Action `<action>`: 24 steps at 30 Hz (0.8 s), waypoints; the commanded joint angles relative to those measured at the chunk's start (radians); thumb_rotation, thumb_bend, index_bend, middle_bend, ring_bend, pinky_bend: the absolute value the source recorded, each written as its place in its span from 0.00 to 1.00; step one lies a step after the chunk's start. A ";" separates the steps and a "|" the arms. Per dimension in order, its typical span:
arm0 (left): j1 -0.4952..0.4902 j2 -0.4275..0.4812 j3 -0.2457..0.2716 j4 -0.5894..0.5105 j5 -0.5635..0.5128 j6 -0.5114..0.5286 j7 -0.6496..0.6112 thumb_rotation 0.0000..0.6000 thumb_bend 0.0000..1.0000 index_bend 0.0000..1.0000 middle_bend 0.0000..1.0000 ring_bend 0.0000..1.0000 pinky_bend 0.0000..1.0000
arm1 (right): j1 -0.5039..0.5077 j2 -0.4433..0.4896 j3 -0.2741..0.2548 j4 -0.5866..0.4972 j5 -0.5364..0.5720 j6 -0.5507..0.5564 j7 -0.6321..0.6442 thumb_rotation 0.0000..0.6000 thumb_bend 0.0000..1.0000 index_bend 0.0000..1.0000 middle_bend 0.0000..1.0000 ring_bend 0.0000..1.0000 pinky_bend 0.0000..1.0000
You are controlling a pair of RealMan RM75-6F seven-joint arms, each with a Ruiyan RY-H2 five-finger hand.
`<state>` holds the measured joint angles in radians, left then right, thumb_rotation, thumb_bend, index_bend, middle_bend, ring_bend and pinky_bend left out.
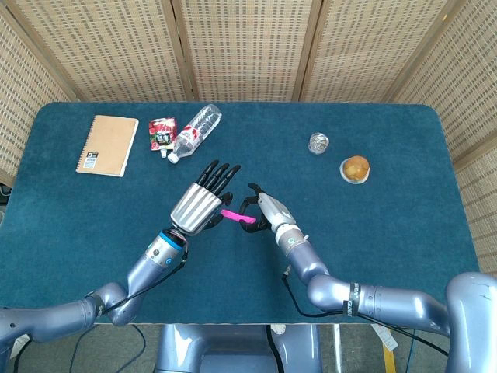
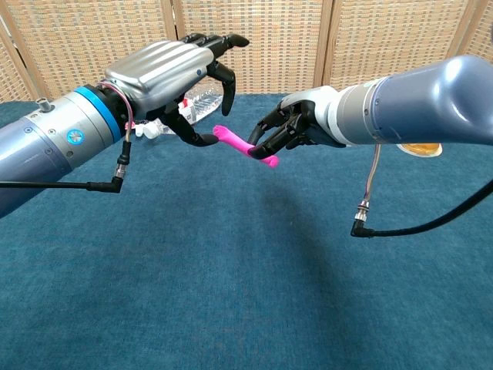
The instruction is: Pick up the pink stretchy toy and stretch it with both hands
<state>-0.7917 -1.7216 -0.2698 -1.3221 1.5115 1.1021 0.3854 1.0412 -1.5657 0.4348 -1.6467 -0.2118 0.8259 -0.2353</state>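
We see the table [image 1: 388, 256], covered in dark blue cloth, filling most of both views; its near edge is cut off in the chest view. Behind it stands a woven screen [image 1: 248, 47].

Both arms reach in from the near side and are cut off at the frame edges. The left hand [image 1: 203, 203] sits raised above the table centre with its fingers spread and extended. In the chest view its thumb tip lies at the near end of the pink toy [image 2: 245, 146], but we cannot tell whether it touches or merely sits beside it; the palm side is hidden in the head view. We read this hand as starting to close on the toy.

The right hand [image 1: 264, 211] faces the left one, just beside it. Its dark fingers [image 2: 271, 137] are curled around the other end of the toy and pinch it; that end is partly hidden by them. The toy is held in the air above the table centre, between the two hands, tilted slightly.

At the far left lies a notebook [image 1: 107, 145] with a tan cover. Near it a clear plastic bottle [image 1: 195, 132] lies on its side; in the chest view most of it is hidden behind the left hand. A small red packet [image 1: 161, 132] lies between the two; its print is too small to read.

At the far right we see a muffin [image 1: 356, 168] and a small shiny object [image 1: 318, 142] that we cannot identify.
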 commanded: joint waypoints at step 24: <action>-0.025 -0.039 0.026 -0.007 -0.062 -0.002 0.023 1.00 0.33 0.61 0.00 0.00 0.00 | 0.015 0.013 -0.032 -0.009 -0.016 -0.003 0.046 1.00 0.58 0.71 0.05 0.00 0.00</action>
<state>-0.8162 -1.7600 -0.2454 -1.3288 1.4486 1.0992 0.4114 1.0566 -1.5530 0.4028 -1.6554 -0.2282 0.8231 -0.1897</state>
